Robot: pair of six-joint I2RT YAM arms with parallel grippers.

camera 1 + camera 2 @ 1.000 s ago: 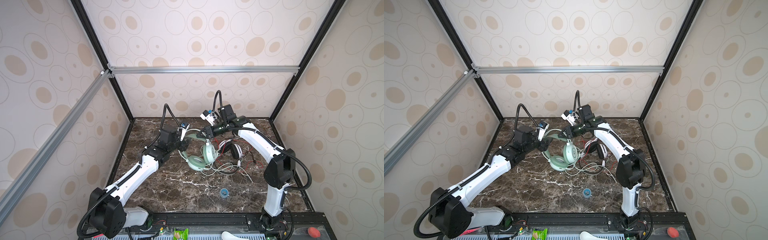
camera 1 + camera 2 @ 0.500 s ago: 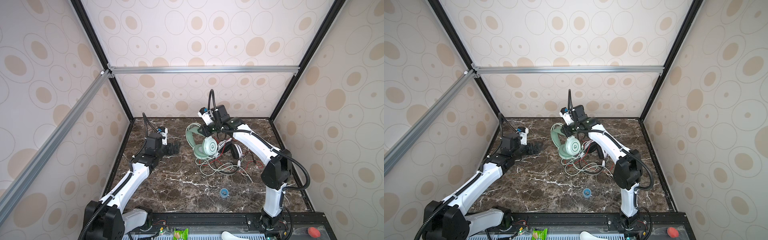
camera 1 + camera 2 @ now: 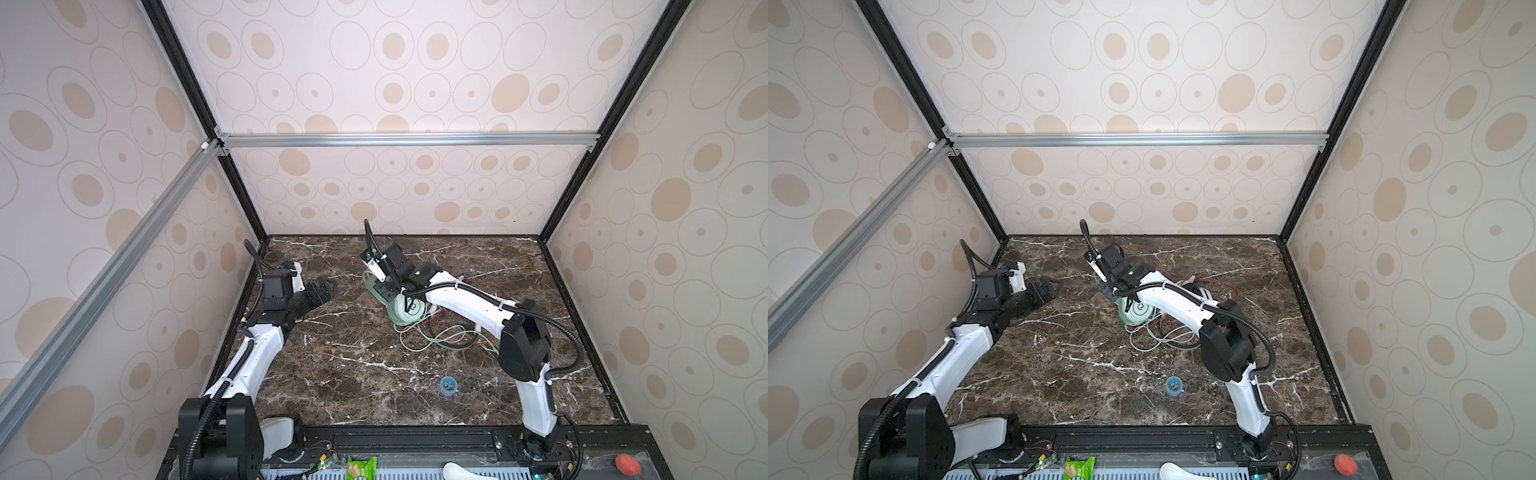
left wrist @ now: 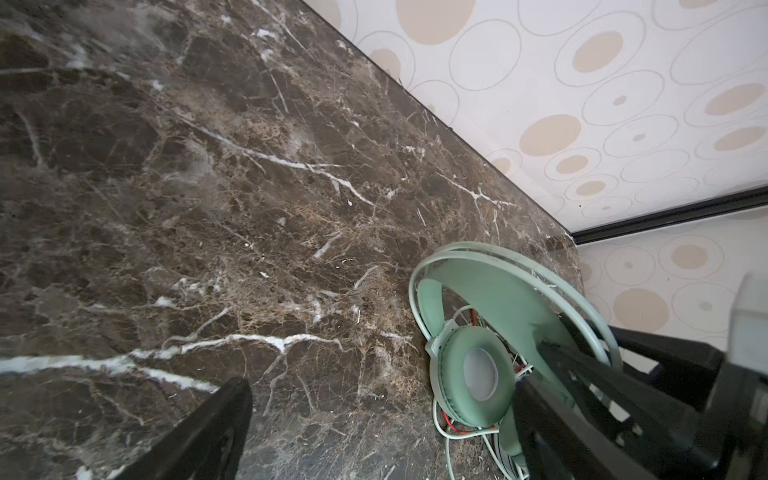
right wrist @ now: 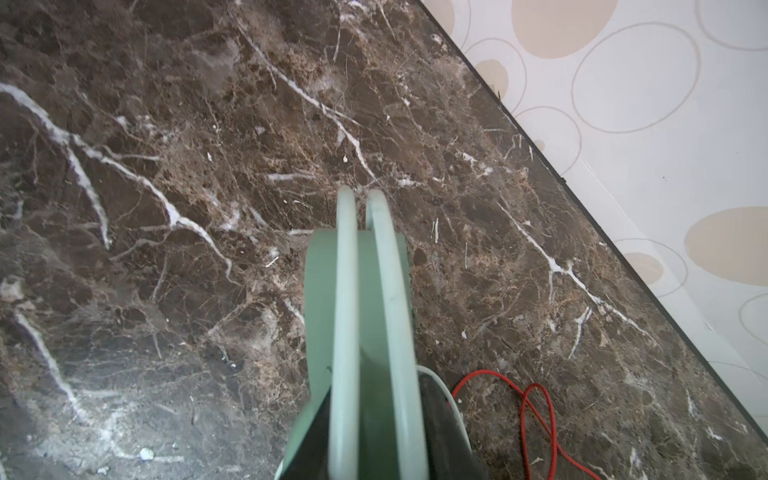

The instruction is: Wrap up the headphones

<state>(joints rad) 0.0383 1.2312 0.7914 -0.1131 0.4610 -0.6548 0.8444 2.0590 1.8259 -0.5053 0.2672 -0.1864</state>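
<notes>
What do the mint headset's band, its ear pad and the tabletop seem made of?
Mint headset band: likely hard plastic, matte; two thin rigid rails with clean edges.
Ear pad: probably soft leatherette; a puffy ring with a faint sheen.
Tabletop: dark brown marble look with white veins, slightly glossy; stone or printed laminate, cannot tell.

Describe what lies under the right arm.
Showing: a bit of the white-and-black headset, its red cord, loops of mint cord. The right arm covers most of that headset.
</notes>
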